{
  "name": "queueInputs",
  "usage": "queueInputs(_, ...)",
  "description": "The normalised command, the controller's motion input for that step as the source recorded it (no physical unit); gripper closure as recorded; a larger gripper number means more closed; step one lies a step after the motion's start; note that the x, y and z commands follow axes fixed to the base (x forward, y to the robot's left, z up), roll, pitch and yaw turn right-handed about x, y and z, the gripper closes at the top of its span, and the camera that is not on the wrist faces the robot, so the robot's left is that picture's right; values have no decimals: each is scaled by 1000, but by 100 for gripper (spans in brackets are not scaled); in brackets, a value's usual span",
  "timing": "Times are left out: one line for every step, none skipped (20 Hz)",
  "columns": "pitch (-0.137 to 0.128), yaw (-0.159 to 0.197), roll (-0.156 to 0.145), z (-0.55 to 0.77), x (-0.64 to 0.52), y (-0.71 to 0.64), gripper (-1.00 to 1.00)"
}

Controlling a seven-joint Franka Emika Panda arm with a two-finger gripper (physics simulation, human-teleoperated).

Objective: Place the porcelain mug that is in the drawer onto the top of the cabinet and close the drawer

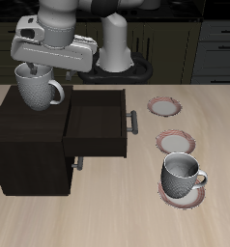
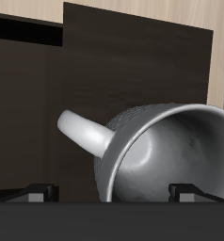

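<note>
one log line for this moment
gripper: open | mug: on cabinet top | drawer: open

The exterior view looks down from beyond the table's front edge toward the back. The wrist view, close in, seemingly faces downward. Both share the porcelain mug [image 1: 37, 90] [image 2: 161, 151] on the cabinet [image 1: 25, 145] [image 2: 133, 66].
</note>
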Motion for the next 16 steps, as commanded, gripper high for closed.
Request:
queueInputs(-93, -1, 14, 686, -288, 293, -100)
queueInputs(-49, -2, 18, 388, -159, 221, -100)
queueInputs(0, 0, 0, -6, 33, -22, -100)
queueInputs(-62, -25, 21, 410, -158, 123, -100)
queueInputs(-92, 7, 42, 680, -289, 326, -100)
queueInputs(-11, 5, 33, 145, -43, 76, -100)
queueInputs(-77, -12, 25, 391, -251, 361, -100)
queueInputs(-28, 29, 23, 99, -50, 123, -100)
queueInputs(-31, 18, 13, 201, -97, 379, -100)
queueInputs(4, -29, 32, 74, -48, 242, -100)
queueInputs(-10, 38, 60, 16, -83, 422, -100)
queueInputs(-20, 20, 45, -101, -18, 657, -100)
queueInputs(43, 27, 38, -149, 67, 358, -100)
queueInputs(-2, 0, 21, -97, 24, 431, -100)
queueInputs(-2, 19, 25, -98, 13, 391, -100)
queueInputs(13, -10, 39, -61, 69, 416, -100)
